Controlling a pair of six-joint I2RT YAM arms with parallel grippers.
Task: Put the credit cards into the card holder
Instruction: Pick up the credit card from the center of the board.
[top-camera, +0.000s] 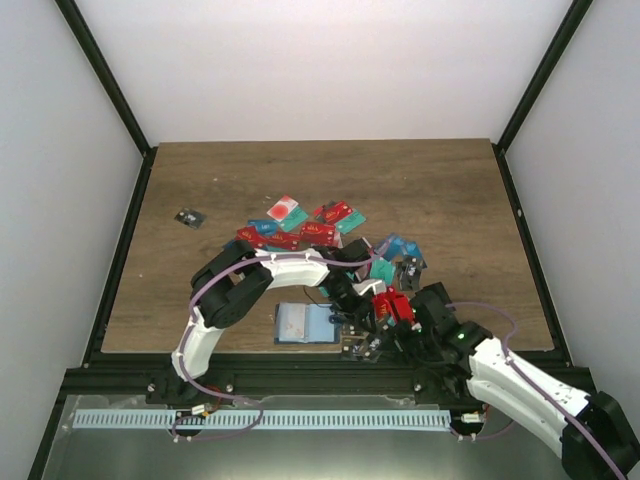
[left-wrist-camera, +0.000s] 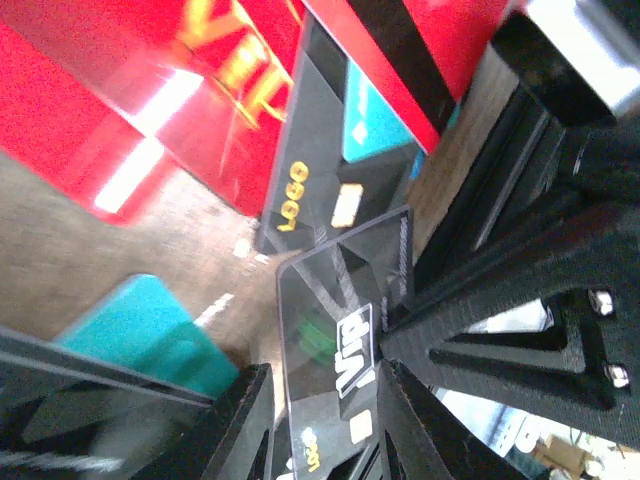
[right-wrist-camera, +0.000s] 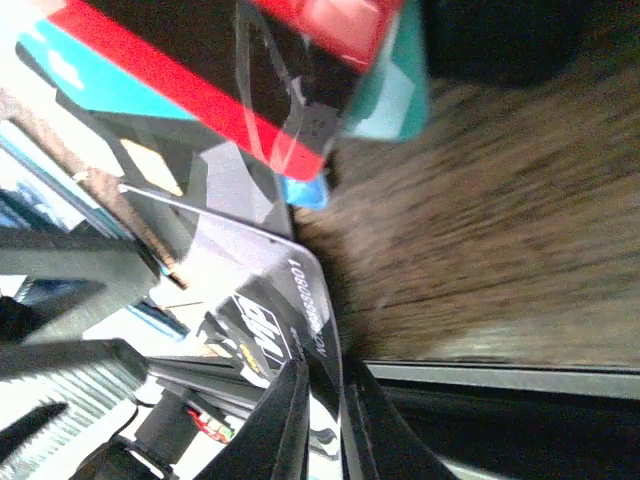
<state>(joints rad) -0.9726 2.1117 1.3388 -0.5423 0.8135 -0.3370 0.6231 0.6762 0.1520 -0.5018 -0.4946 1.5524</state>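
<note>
right gripper (right-wrist-camera: 322, 378) pinching black card (right-wrist-camera: 255, 300) by edge; left gripper (left-wrist-camera: 322, 385) straddles it, grip unclear. we reckon: stiff, slick, hold edges.

The left arm (top-camera: 290, 268) wears smooth white shells between chunky black joints. A lavender cable (top-camera: 197, 290) loops along it, well behind the left pincer (top-camera: 352, 308). The right arm (top-camera: 515, 388) is built alike, with white shells, black joints and a second lavender cable (top-camera: 500, 312). A small green light (top-camera: 461, 336) sits on the black joint just behind the right pincer (top-camera: 378, 337). Both pincers are matt black. Close up, the left pincer's fingers (left-wrist-camera: 245, 425) are angular black plastic. Beside them, a black frame (left-wrist-camera: 500, 330) with triangular openings carries two bright screw heads (left-wrist-camera: 601, 300).
</note>
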